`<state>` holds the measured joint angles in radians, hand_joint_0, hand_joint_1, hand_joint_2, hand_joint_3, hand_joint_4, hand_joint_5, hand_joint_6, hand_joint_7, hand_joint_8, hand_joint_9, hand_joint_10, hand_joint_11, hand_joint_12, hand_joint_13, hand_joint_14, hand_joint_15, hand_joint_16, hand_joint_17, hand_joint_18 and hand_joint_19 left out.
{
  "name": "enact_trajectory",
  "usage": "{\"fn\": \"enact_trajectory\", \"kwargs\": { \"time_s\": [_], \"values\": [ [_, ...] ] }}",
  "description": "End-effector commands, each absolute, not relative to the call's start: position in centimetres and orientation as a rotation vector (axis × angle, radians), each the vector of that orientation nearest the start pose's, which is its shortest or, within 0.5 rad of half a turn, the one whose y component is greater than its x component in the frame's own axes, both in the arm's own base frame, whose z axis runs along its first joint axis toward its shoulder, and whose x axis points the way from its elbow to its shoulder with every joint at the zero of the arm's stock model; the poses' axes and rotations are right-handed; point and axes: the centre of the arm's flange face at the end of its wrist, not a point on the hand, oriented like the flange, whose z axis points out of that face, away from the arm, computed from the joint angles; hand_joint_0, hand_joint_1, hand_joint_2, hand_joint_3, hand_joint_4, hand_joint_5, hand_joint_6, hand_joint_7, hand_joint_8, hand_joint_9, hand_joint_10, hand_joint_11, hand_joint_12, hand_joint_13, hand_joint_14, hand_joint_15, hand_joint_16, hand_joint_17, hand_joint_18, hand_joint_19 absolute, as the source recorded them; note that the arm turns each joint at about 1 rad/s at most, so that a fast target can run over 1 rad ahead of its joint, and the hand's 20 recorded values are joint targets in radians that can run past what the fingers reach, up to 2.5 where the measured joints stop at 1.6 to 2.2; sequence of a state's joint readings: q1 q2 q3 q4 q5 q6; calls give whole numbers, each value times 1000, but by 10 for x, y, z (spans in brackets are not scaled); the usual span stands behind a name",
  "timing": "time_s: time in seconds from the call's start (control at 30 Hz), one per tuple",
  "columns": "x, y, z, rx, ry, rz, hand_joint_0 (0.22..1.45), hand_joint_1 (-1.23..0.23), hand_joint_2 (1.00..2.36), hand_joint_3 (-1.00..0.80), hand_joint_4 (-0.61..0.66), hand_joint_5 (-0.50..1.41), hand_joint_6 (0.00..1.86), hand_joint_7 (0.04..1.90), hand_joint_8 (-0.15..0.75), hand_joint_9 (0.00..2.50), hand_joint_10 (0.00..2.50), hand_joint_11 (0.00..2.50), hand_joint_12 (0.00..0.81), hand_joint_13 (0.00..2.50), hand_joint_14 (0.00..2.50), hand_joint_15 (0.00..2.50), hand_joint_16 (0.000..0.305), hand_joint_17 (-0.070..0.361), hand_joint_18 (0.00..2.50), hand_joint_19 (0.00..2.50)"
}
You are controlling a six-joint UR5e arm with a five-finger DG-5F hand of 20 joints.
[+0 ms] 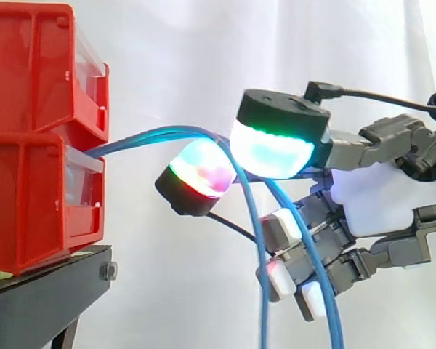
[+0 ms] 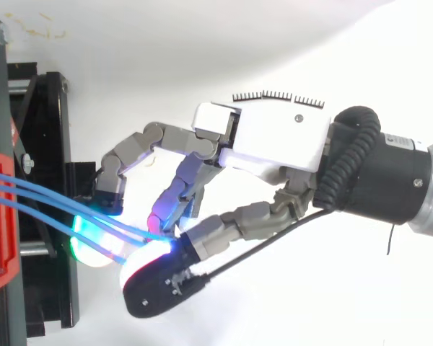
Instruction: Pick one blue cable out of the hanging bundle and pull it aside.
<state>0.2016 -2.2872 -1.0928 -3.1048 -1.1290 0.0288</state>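
Observation:
Several blue cables (image 1: 152, 134) come out between two stacked red bins (image 1: 29, 73), arch to the right and hang down as two strands (image 1: 263, 305). My hand (image 1: 370, 196) reaches in from the right at the top of the arch. A green-white glowing pad (image 1: 272, 153) and a red-green glowing pad (image 1: 200, 171) sit on either side of the cables, close together. From above, the cables (image 2: 43, 194) run from the bin's edge (image 2: 0, 216) into the pinch under my hand (image 2: 274, 137). Its other fingers (image 1: 283, 233) are curled beside the hanging strands.
The bins stand on a black stand (image 1: 43, 298) at the left, and its frame (image 2: 50, 144) lies just left of my fingertips. A white curtain (image 1: 167, 43) hangs behind. Open room lies below and to the right of the stand.

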Motion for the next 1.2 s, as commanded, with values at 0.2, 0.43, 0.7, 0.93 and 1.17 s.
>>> {"fn": "enact_trajectory", "kwargs": {
  "time_s": [0.2,0.43,0.7,0.93,1.17],
  "values": [
    [749,-32,274,1422,1179,908,450,-459,1000,-500,-215,-153,895,690,216,1198,13,782,358,1011,19,731,44,99,856,690],
    [748,-34,274,1424,1181,906,549,-473,1000,-500,-217,-151,878,776,200,1202,18,812,333,1004,24,768,39,88,826,776],
    [748,-35,274,1424,1181,904,644,-729,1010,-384,-195,-164,892,699,216,1186,19,842,318,1010,26,762,37,84,872,774],
    [746,-37,273,1428,1202,898,799,-842,1000,-500,-436,-181,929,820,195,1199,17,809,291,1037,25,751,34,77,949,740],
    [741,-48,269,1450,1237,859,648,-898,1000,-500,-278,-156,938,671,183,1220,18,820,271,1037,25,747,30,67,942,692]
  ]
}}
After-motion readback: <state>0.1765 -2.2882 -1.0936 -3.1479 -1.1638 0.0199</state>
